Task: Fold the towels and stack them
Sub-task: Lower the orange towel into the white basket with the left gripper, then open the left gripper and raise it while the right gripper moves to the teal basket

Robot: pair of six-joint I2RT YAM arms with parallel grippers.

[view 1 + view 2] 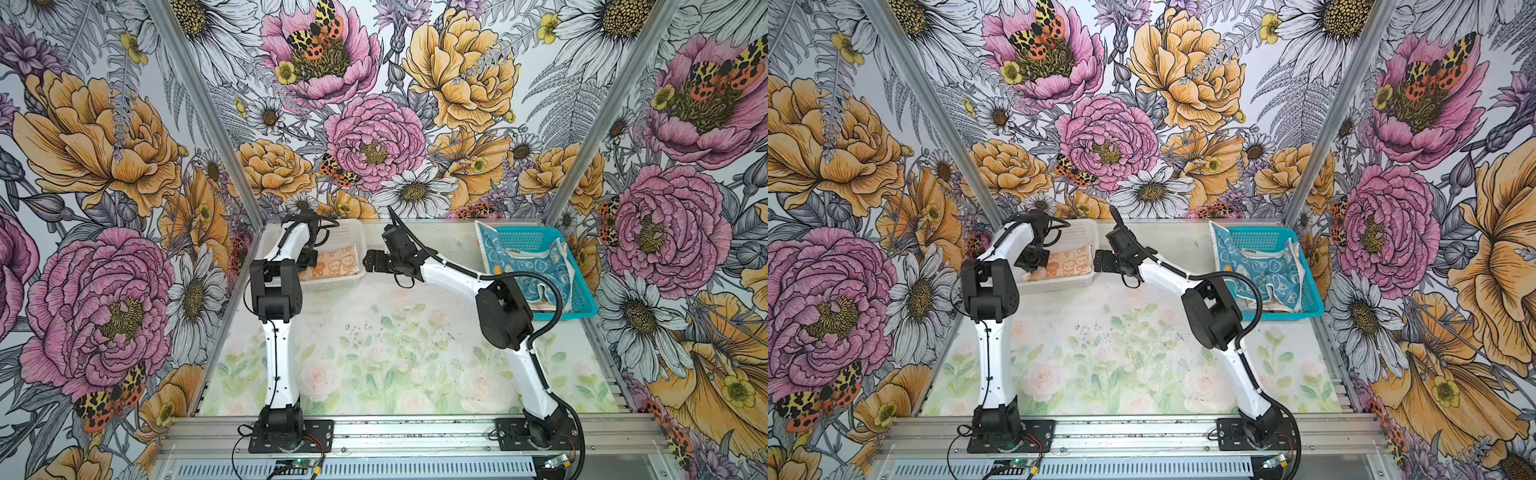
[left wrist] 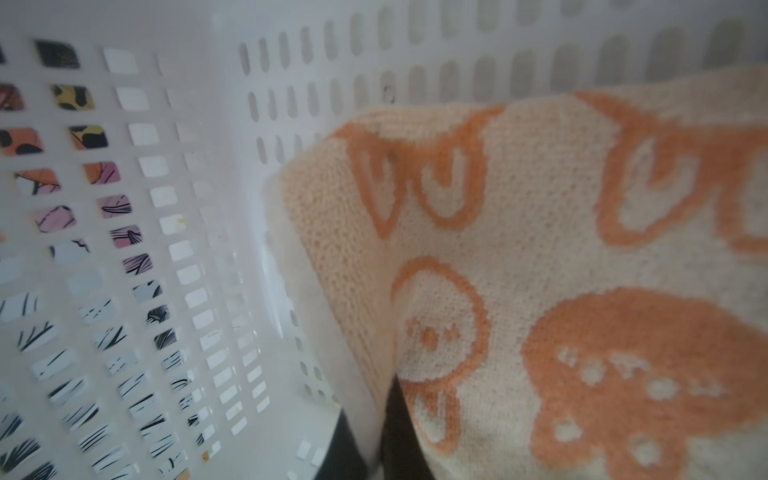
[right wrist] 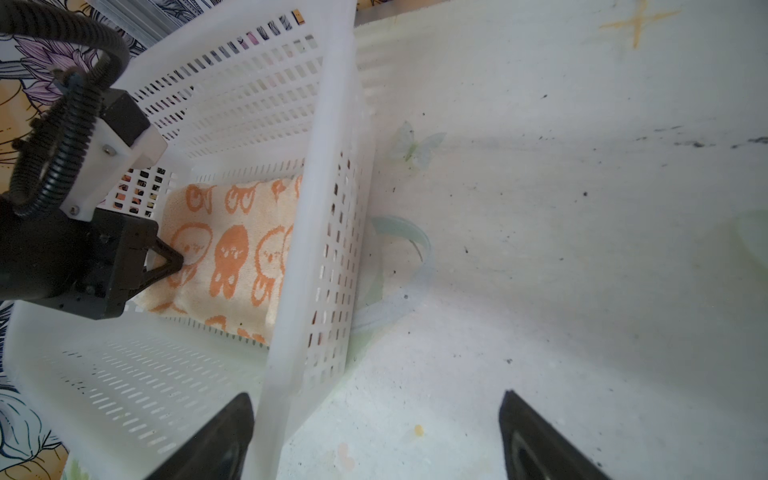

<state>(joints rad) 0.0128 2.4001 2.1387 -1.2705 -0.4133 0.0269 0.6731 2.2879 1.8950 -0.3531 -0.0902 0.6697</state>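
An orange towel with bunny faces lies folded inside the white basket. My left gripper reaches down into that basket and is shut on the orange towel's edge, as the right wrist view also shows. My right gripper is open at the basket's right side. The basket's wall stands between its fingers, untouched by either. Blue towels lie crumpled in the teal basket, one draped over its back-left rim.
The white basket sits at the back left and the teal basket at the back right of the pale floral table. Flowered walls close in the left, back and right sides. Both arm bases stand at the front rail.
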